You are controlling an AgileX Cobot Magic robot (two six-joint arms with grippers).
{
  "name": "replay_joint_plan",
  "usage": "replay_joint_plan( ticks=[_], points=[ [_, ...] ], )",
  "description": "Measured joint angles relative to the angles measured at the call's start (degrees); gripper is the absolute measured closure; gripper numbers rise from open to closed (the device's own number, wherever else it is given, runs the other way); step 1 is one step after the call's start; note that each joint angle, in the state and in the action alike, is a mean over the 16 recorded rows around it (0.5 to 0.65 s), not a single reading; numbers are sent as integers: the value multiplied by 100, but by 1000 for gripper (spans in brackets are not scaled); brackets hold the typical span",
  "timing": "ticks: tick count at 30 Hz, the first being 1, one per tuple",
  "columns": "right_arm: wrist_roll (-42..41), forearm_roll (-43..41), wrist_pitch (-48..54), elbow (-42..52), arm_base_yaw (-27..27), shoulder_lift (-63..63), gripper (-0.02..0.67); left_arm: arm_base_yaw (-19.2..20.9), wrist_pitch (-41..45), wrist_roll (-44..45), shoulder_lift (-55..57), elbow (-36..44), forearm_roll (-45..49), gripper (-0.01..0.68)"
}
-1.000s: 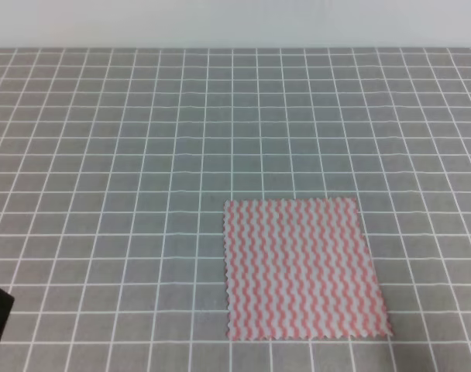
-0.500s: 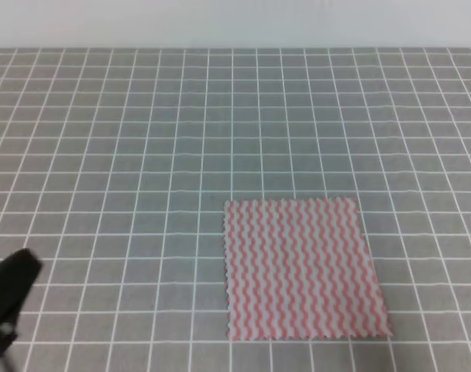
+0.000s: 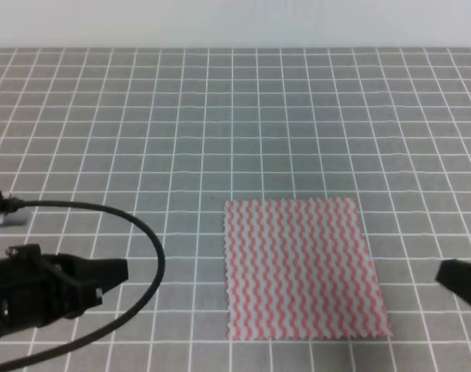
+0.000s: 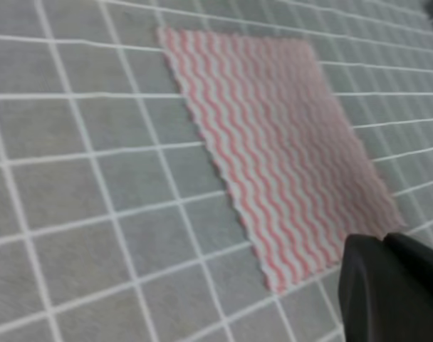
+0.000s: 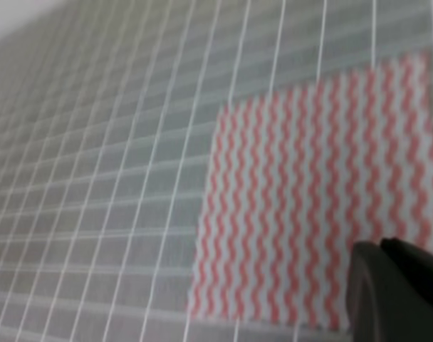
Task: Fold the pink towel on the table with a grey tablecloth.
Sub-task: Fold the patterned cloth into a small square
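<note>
The pink towel [image 3: 305,267] lies flat and unfolded on the table with a grey tablecloth [image 3: 142,139], right of centre near the front. It also shows in the left wrist view [image 4: 273,135] and the right wrist view [image 5: 309,206]. My left gripper [image 3: 115,277] hovers at the lower left, pointing right, about two grid squares short of the towel's left edge. My right gripper [image 3: 455,277] enters at the right edge, just right of the towel's near right corner. Both hold nothing. The frames do not show whether the jaws are open. Each wrist view shows only one dark finger [image 4: 391,288] [image 5: 398,288].
A black cable [image 3: 146,248] loops from the left arm over the cloth to the left of the towel. A pale wall [image 3: 235,23] runs along the table's far edge.
The left arm has come in from the lower left corner and reached right toward the towel. The right gripper has appeared at the right edge. The towel has not moved.
</note>
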Motion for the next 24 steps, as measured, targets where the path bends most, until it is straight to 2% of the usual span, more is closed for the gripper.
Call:
replay_joint_plan(
  ticks=[5, 11, 17, 20, 24],
  points=[
    [163, -237, 235, -354, 349, 988, 665, -212, -291, 64, 270, -135, 278, 673],
    [637, -658, -30, -773, 1206, 1866, 665, -842, -848, -12, 294, -160, 319, 673],
    [1541, -1533, -506, -1052, 1933, 2368, 665, -1473, -1311, -151, 303, -160, 355, 673],
    [2019, -2005, -679, -1123, 2048, 2520, 665, -1703, -1493, -203, 298, -160, 371, 673],
    [2485, -2512, -704, -1143, 1880, 2691, 662, -1790, -1601, -208, 303, -161, 398, 673]
  ],
)
